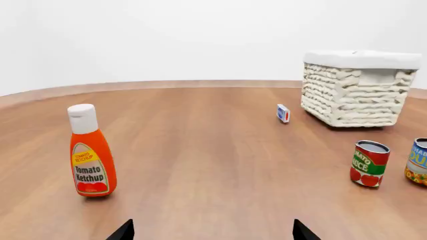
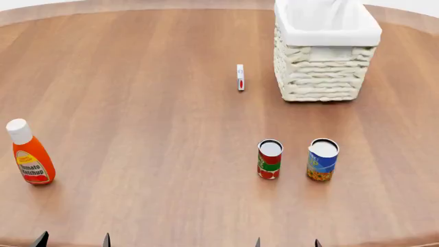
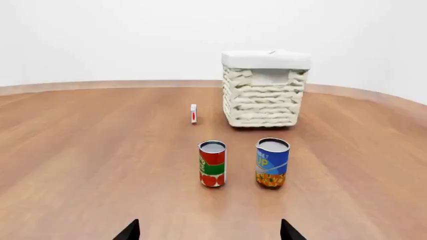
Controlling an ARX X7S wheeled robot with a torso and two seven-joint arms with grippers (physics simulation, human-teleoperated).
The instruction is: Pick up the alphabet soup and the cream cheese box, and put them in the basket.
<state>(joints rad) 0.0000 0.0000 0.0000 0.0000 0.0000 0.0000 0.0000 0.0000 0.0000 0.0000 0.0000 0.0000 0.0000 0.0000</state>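
Observation:
The alphabet soup (image 2: 322, 159) is a blue-labelled can standing upright on the wooden table, also in the right wrist view (image 3: 272, 163) and at the edge of the left wrist view (image 1: 418, 162). The cream cheese box (image 2: 240, 77) stands on edge left of the basket (image 2: 322, 72), seen too from the wrists (image 3: 193, 113) (image 1: 283, 113). The wicker basket (image 3: 263, 97) (image 1: 350, 90) has a white liner. My left gripper (image 2: 73, 240) and right gripper (image 2: 287, 243) are open at the near table edge, well short of the cans, holding nothing.
A red-and-green can (image 2: 270, 159) stands just left of the soup. A tomato ketchup bottle (image 2: 29, 152) stands upright at the near left, close ahead of my left gripper. The round wooden table (image 2: 151, 103) ends in a curved edge behind the basket.

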